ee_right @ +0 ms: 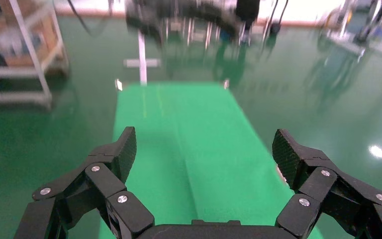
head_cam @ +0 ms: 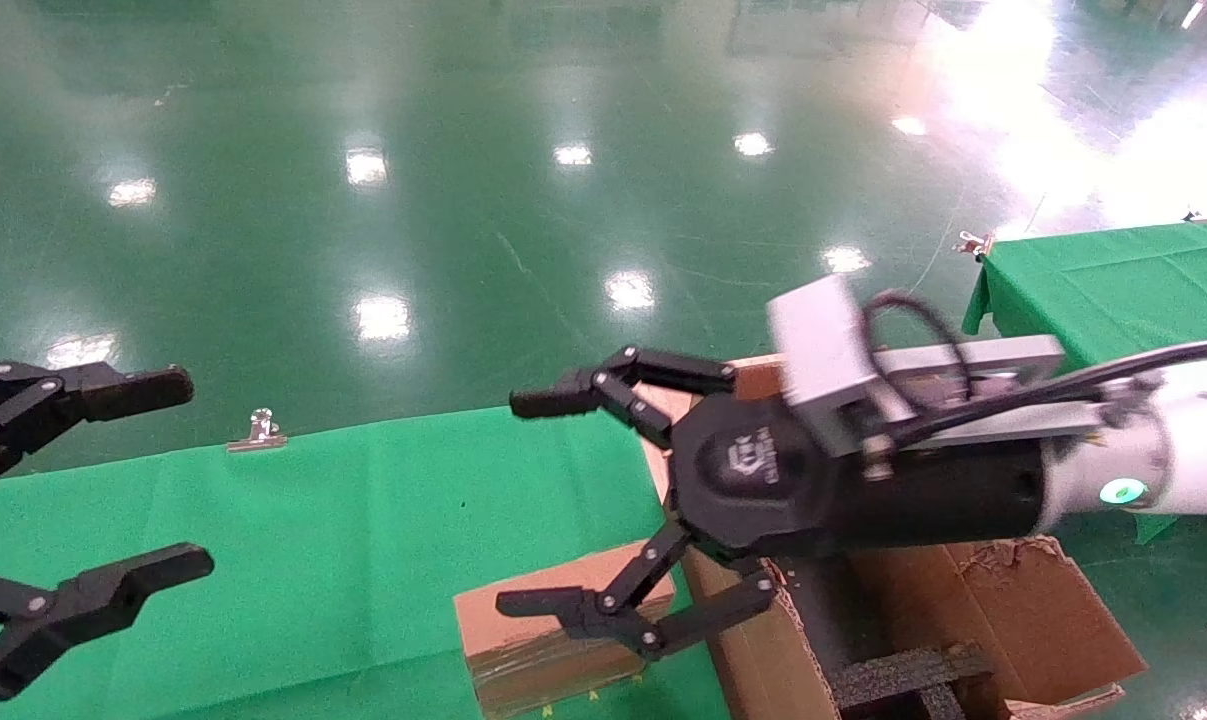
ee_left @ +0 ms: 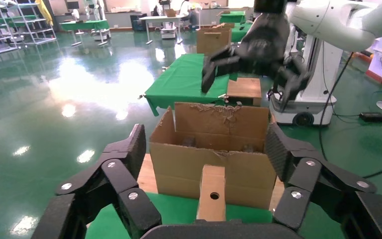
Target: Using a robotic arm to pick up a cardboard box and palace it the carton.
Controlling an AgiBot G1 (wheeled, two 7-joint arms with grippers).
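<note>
Reaching in from the right of the head view, the robotic arm (head_cam: 1143,450), white with a glowing green ring, carries its black right gripper (head_cam: 543,500) above the near end of a green-draped table (head_cam: 343,540). Its jaws are spread wide and grasp nothing. One finger (head_cam: 553,400) points out over the cloth; the other finger (head_cam: 543,603) hangs over the top face of the box (head_cam: 508,640). Whether that finger touches the cardboard cannot be told from the head view.

Small, brown and closed, with shiny tape along its lower side, the box sits on the table just beside the carton (head_cam: 1023,620). In the left wrist view the box (ee_left: 212,191) stands in front of the carton wall (ee_left: 179,169), a small round hole showing in the face toward the camera. Torn, ragged flaps stand open on the carton, and black foam (head_cam: 893,675) lies inside it.

At the left edge of the head view, the left gripper (head_cam: 93,480) hovers over the cloth, well apart from the box, its jaws also released and empty. A metal clip (head_cam: 256,432) pins the cloth at the far edge of the table. Beyond lies a glossy green floor (head_cam: 463,200), and a second green table (head_cam: 1113,280) stands at the far right.
</note>
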